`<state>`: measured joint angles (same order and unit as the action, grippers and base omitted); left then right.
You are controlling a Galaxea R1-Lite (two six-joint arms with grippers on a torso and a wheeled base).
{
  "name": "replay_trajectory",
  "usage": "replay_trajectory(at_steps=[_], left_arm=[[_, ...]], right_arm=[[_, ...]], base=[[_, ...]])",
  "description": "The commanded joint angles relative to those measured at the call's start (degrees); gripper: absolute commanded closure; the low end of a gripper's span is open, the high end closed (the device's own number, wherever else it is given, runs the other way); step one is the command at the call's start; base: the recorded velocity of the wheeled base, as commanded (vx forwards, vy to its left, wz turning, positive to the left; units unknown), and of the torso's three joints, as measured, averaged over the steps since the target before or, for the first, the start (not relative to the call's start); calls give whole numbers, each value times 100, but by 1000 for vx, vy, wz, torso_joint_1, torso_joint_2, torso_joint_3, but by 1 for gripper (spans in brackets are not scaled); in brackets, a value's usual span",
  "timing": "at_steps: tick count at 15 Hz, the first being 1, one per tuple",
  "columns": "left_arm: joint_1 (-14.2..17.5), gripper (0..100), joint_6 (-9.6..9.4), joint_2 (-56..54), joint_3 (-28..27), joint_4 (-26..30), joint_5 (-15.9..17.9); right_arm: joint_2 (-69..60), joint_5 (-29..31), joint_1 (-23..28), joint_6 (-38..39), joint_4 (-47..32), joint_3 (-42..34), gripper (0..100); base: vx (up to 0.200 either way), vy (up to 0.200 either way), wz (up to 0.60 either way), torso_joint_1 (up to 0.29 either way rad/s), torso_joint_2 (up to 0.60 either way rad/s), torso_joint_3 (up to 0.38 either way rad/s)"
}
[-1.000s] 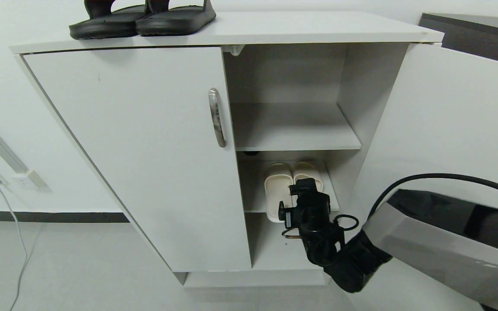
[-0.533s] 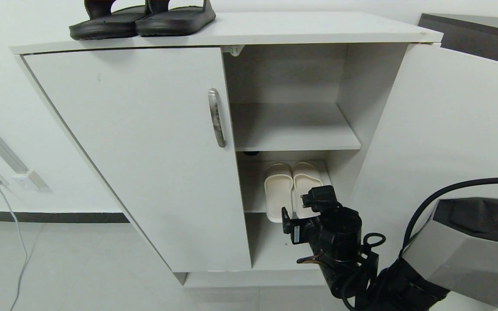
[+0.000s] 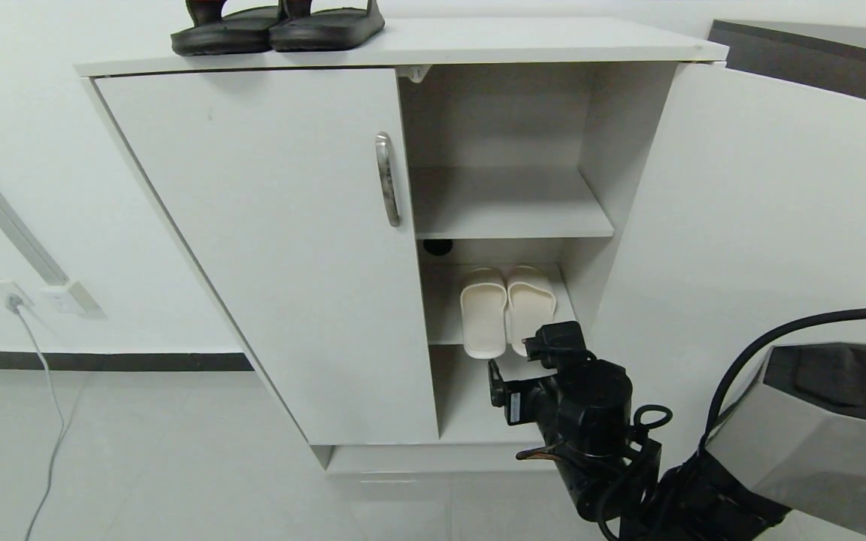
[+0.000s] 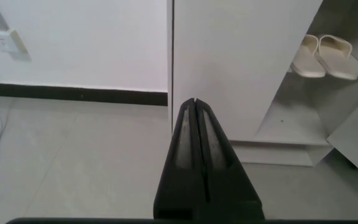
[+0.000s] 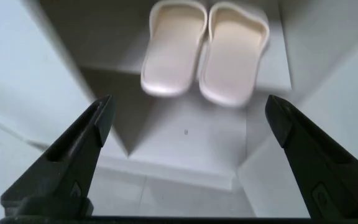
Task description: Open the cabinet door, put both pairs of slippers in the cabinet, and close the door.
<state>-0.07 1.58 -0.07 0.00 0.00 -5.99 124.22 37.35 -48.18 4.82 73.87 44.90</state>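
Grey floor tiles (image 3: 140, 451) lie closest, in front of a white cabinet (image 3: 553, 37). Low down, the right end effector (image 5: 189, 107) hangs before the open half of the cabinet. Its two fingers are wide apart and hold nothing. The left end effector (image 4: 194, 109) is low too, facing the closed door (image 3: 267, 240). Its fingers are pressed together, with nothing between them.

Just past the right end effector, the white slippers (image 3: 508, 309) sit side by side on a lower shelf (image 3: 440, 315) inside. Their ends stick out a little over the shelf edge. The open door (image 3: 741, 210) swings out on the robot's right.

Farther back and much higher, the black slippers (image 3: 279, 26) sit on top of the cabinet, right above the closed door. I think this pair goes in next. From the right end effector they are far up and over to the robot's left. They lie side by side, and their long way seems to run from front to back. They are on the left arm's side, so that arm looks like the nearer one, but it would have to rise a lot.
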Motion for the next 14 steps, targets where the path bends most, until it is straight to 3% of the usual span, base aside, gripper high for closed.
replay_trajectory(at_steps=[1, 14], left_arm=[[-1, 100, 0, 7, 0, 0, -8], [-1, 100, -18, 7, -9, 9, 71]], right_arm=[[-12, 0, -7, 2, 13, -16, 0], [-197, 53, -7, 2, 30, -157, 0]], base=[[0, 0, 0, 0, 0, 0], [0, 0, 0, 0, 0, 0]])
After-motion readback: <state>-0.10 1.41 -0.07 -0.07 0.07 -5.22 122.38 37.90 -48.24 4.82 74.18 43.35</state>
